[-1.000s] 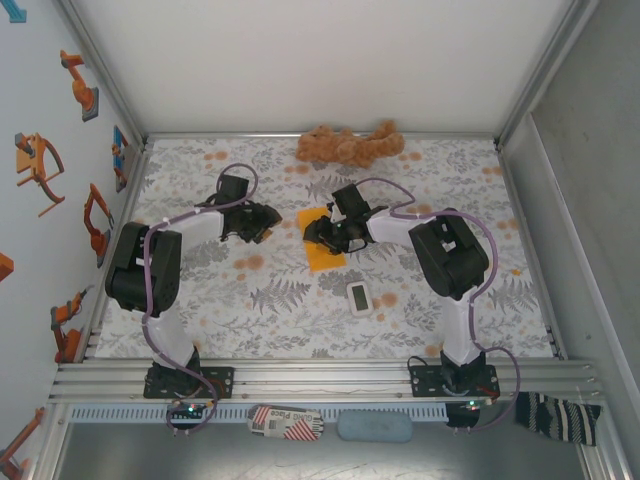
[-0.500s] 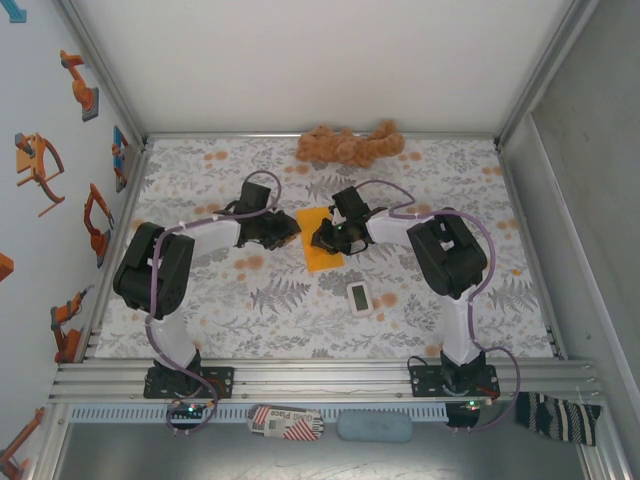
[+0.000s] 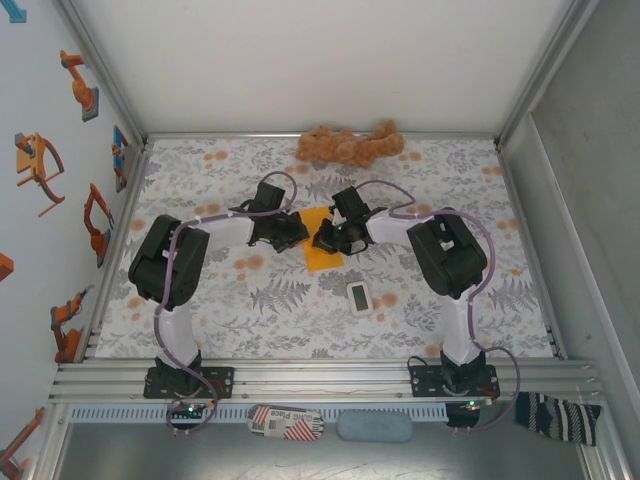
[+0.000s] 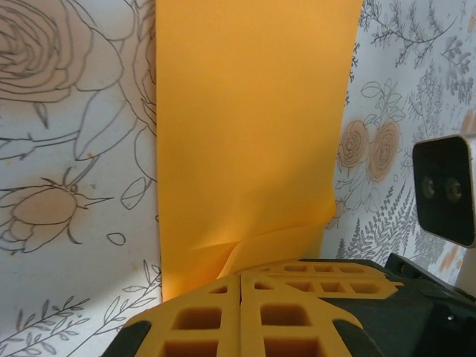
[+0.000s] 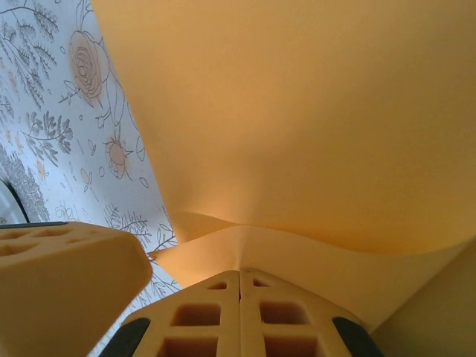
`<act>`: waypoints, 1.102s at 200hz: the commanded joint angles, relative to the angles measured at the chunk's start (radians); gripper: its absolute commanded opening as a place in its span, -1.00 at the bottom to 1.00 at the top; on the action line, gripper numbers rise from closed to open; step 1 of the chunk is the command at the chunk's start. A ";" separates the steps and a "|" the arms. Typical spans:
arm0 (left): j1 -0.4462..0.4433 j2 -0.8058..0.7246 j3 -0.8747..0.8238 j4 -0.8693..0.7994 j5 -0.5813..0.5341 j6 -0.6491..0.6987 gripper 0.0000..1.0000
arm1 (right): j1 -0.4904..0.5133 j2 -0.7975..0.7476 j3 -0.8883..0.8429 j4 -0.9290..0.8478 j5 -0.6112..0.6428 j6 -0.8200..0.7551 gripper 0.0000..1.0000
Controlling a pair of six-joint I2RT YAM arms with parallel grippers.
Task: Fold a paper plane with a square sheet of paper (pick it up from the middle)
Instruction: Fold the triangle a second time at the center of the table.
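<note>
two grippers meet at the centre of the top external view, over the square sheet of paper (image 3: 324,252).

1. paper: orange, lying just above the middle of the frame on the table cover (image 3: 250,290). its lower part lies flat; its middle part sits under both fingertips.
2. left gripper (image 3: 297,232): touches the paper's left edge. in the left wrist view the left gripper (image 4: 240,279) has its pads pressed together at the bottom centre of the frame, and a raised fold of the paper (image 4: 249,111) runs into the seam between them. nipped on the paper.
3. right gripper (image 3: 322,240): on the paper's middle part. in the right wrist view the right gripper (image 5: 239,274) is likewise pressed tight, with a lifted curl of the paper (image 5: 297,111) entering between the pads. nipped on the paper.
4. surface: pale cover printed with grey ferns and orange flowers. a small white device (image 3: 360,297) lies below and right of the paper, apart from it. a brown plush toy (image 3: 350,146) lies at the top edge of the cover.
5. room: plain white back wall; left wall (image 3: 30,90) carries orange robot-arm stickers; an aluminium rail (image 3: 320,380) runs along the bottom.
</note>
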 commanded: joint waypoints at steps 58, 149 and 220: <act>-0.012 0.041 0.041 -0.101 -0.046 0.066 -0.99 | 0.003 0.040 0.007 -0.061 0.026 -0.005 -1.00; -0.011 0.085 0.064 -0.207 -0.131 0.085 -1.00 | -0.006 -0.057 0.011 0.001 0.001 -0.039 -1.00; -0.007 0.104 0.089 -0.221 -0.127 0.128 -1.00 | -0.027 -0.036 -0.046 0.083 -0.007 -0.064 -1.00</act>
